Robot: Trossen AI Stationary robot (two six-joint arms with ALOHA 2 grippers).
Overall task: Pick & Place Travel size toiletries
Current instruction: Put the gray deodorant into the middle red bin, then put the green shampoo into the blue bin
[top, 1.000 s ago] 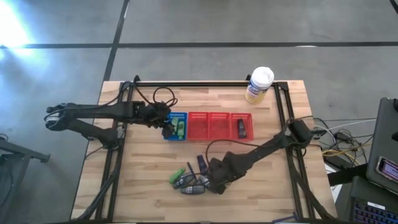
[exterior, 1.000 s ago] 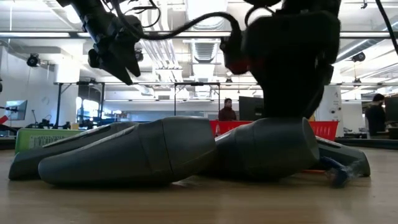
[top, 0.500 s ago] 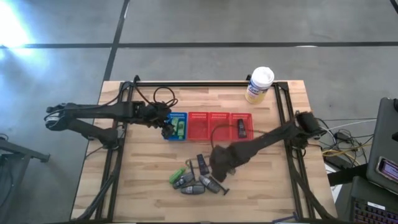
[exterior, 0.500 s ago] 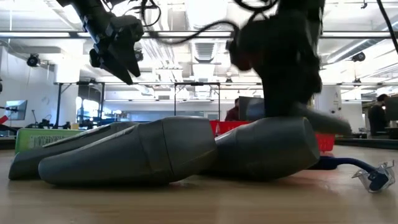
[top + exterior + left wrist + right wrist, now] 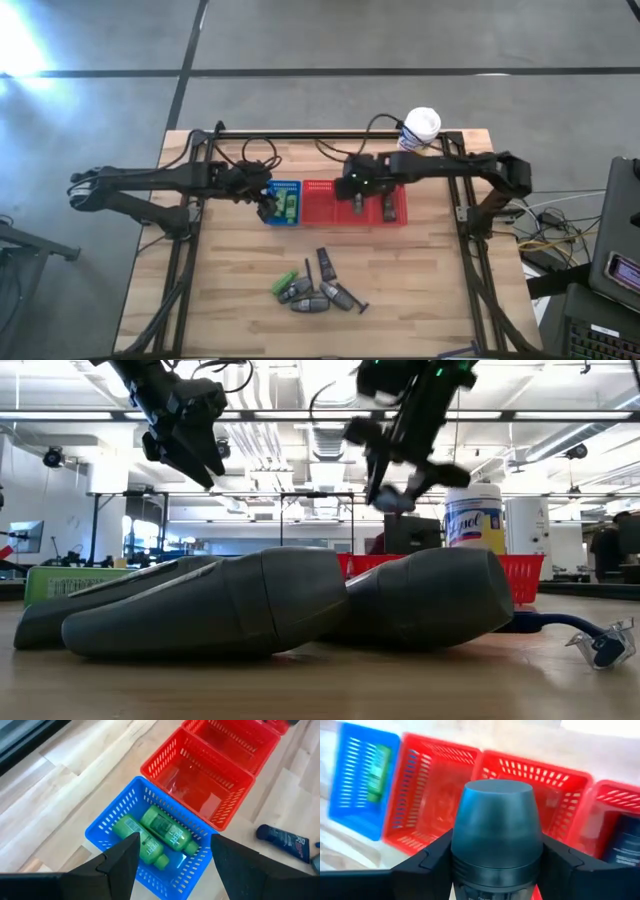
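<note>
With two green bottles [image 5: 159, 834] already in the blue basket [image 5: 285, 203] left of centre and one dark item in the rightmost red basket [image 5: 390, 203], my right hand [image 5: 358, 188] hovers there clamped on a grey bottle [image 5: 495, 836], my left hand [image 5: 268, 203] hangs released, and several toiletries [image 5: 315, 290] wait at lower centre.

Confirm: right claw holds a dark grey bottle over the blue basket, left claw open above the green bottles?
Not quite. The right claw holds the dark grey bottle over the red baskets, not the blue basket; the high view shows this. The rest stands: the left claw is open above the green bottles.
</note>
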